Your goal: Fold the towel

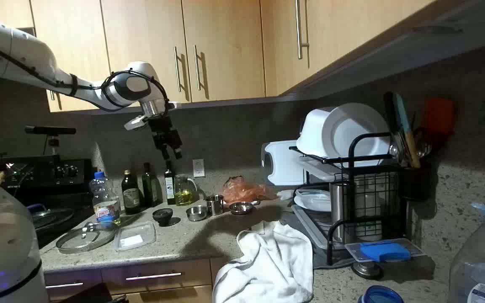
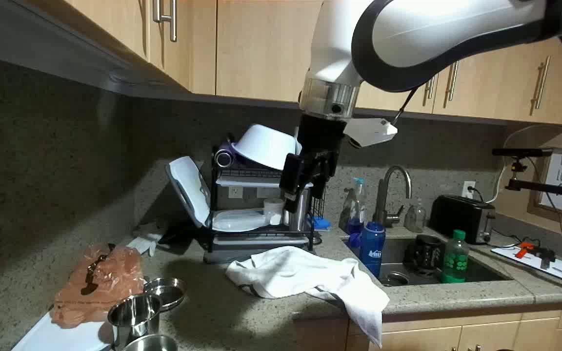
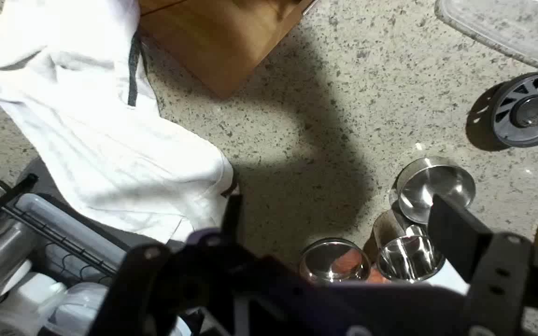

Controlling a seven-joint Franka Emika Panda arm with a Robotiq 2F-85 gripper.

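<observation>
The white towel (image 1: 274,256) lies crumpled on the counter beside the dish rack in both exterior views (image 2: 300,273). One end of it hangs over the counter's front edge. In the wrist view the towel (image 3: 96,144) fills the upper left, and a dark stripe shows on its edge. My gripper (image 1: 172,155) is high above the counter, apart from the towel. It points down in both exterior views (image 2: 304,196). In the wrist view the fingers of the gripper (image 3: 336,205) are wide apart with nothing between them; the left finger overlaps the towel's near corner only in the picture.
A black dish rack (image 1: 373,168) with dishes stands right beside the towel. Metal cups (image 1: 197,213), an orange plastic bag (image 1: 242,191), a black bowl-like item (image 1: 163,216) and glass bottles (image 1: 131,193) stand along the counter. A blue bottle (image 2: 372,248) stands by the sink (image 2: 486,275). Cabinets hang overhead.
</observation>
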